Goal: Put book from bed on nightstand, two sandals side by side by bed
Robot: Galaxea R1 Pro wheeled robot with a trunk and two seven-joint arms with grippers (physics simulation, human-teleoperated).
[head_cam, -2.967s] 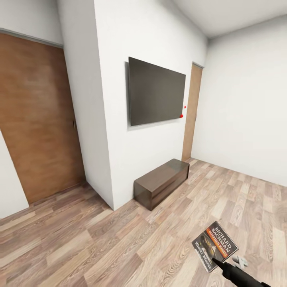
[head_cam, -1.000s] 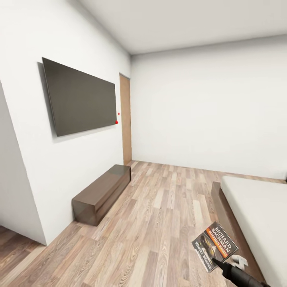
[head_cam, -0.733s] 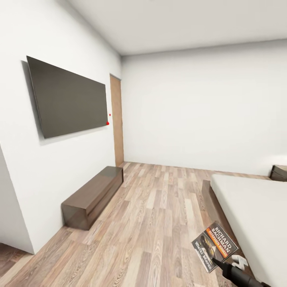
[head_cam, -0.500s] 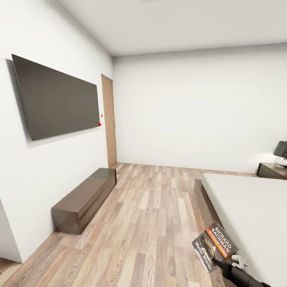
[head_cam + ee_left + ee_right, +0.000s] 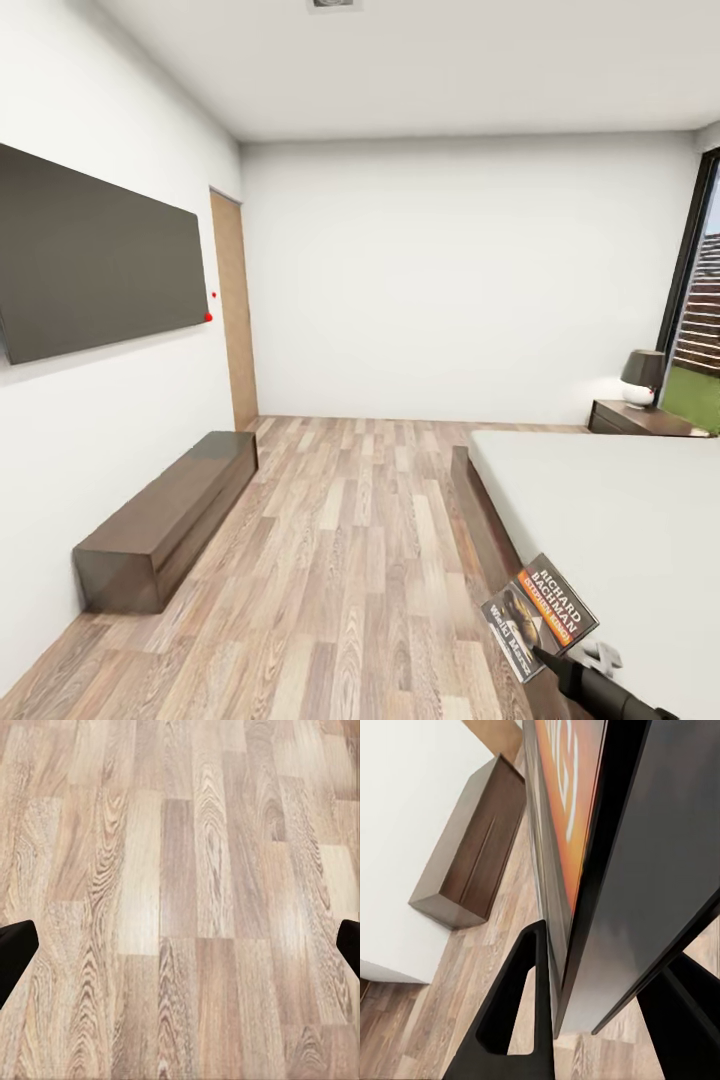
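Observation:
My right gripper [image 5: 548, 662] is shut on the book [image 5: 540, 617], a thin paperback with a dark cover, an orange band and white lettering, held up at the lower right of the head view. In the right wrist view the book [image 5: 566, 817] stands edge-on between the dark fingers [image 5: 521, 1012]. The bed [image 5: 620, 520], a pale grey mattress on a dark wood base, stretches along the right. Beyond its far end stands the nightstand [image 5: 640, 418]. My left gripper [image 5: 180, 952] is open over bare plank floor, with a fingertip at each side edge.
A dark lamp [image 5: 642, 375] sits on the nightstand. A long low dark brown cabinet [image 5: 165, 520] runs along the left wall under a wall-mounted TV [image 5: 95, 260]. A wooden door [image 5: 235, 310] is at the far left, and a tall window [image 5: 700, 330] at the right. Plank floor lies between cabinet and bed.
The camera has swung to the right: the TV and cabinet slid left, and the bed, nightstand, lamp and window came into view. The book stays in my right gripper.

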